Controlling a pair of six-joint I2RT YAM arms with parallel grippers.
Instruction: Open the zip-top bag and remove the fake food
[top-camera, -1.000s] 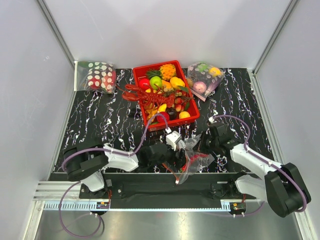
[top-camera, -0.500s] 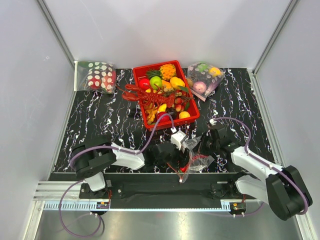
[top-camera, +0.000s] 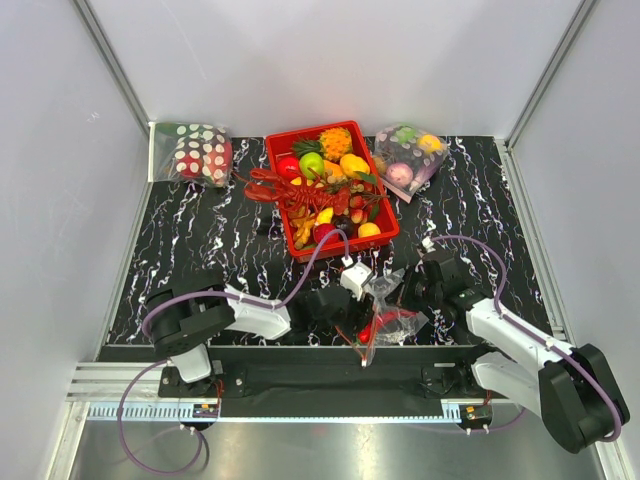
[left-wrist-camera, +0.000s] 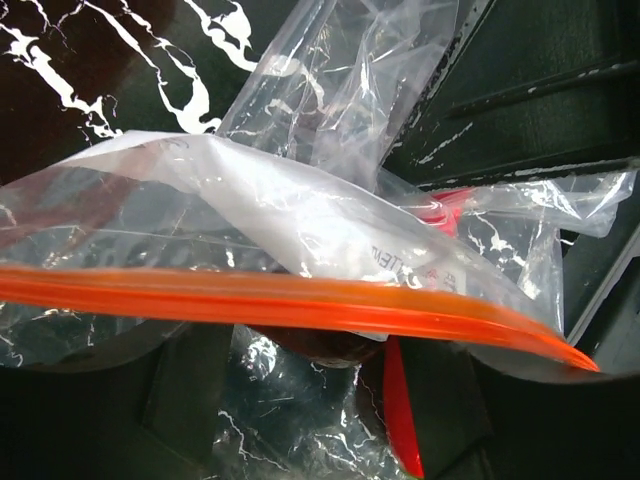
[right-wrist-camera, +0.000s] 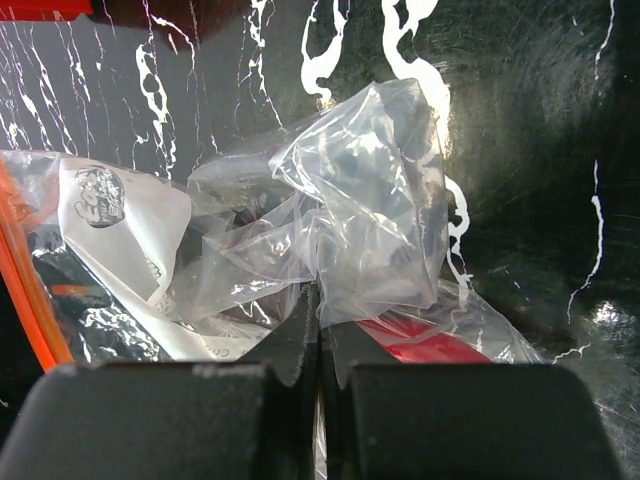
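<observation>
Zip-top bag (top-camera: 388, 318) sits at table's near edge btwn the 2 arms, red fake food (right-wrist-camera: 420, 345) inside. Right gripper (right-wrist-camera: 320, 320) is pinched shut on loose film. Left gripper (left-wrist-camera: 315, 390) jaws are apart, zip strip (left-wrist-camera: 300, 303) across them. Risk: film slips or tears, bag drops off edge. Open room lies toward basket (top-camera: 390, 195).

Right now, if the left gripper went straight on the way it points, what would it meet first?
The zip-top bag: its orange-red zip strip lies straight across the left gripper's path, seemingly very close, though depth is unclear.
</observation>
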